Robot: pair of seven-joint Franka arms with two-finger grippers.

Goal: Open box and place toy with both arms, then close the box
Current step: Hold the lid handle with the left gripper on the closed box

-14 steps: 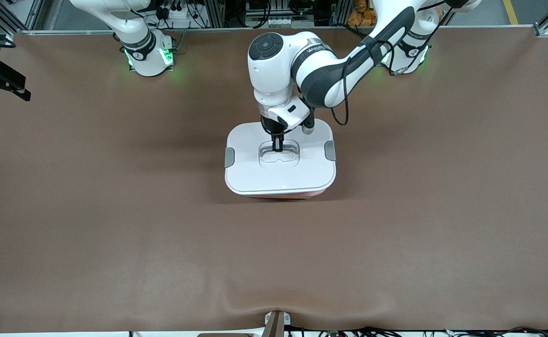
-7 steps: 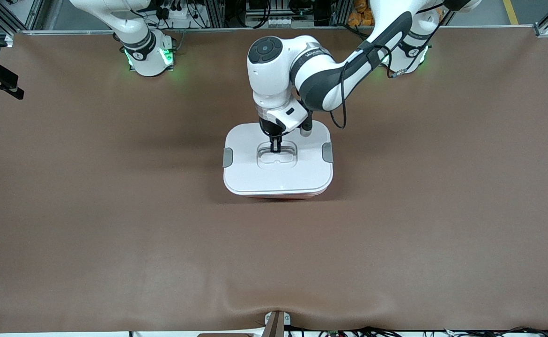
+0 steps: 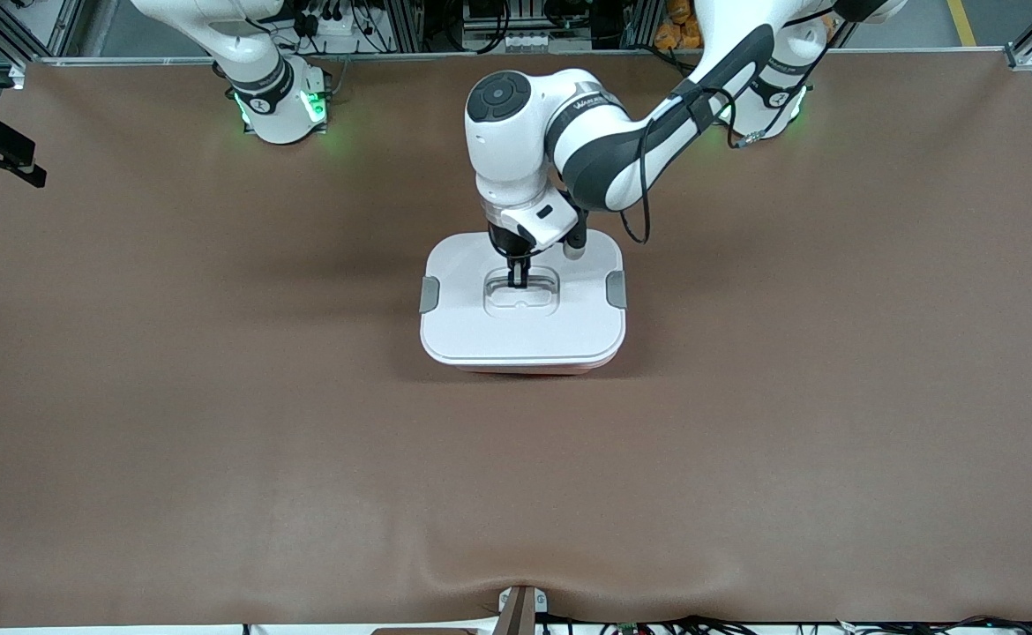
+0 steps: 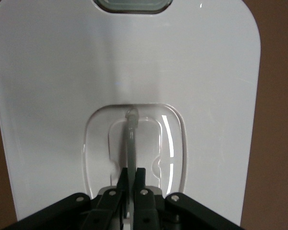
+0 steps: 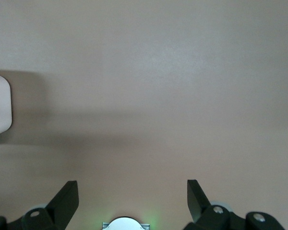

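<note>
Both fingers of the left hand are pinching the recessed handle bar of the white lid, lowering it onto the pale pink plastic box, nearly closed, while the right hand is waiting, fingers apart, over bare brown desk.

A brown table carries one thing: a pale pink box with a white lid, standing near its middle, between the arms' ends.
</note>
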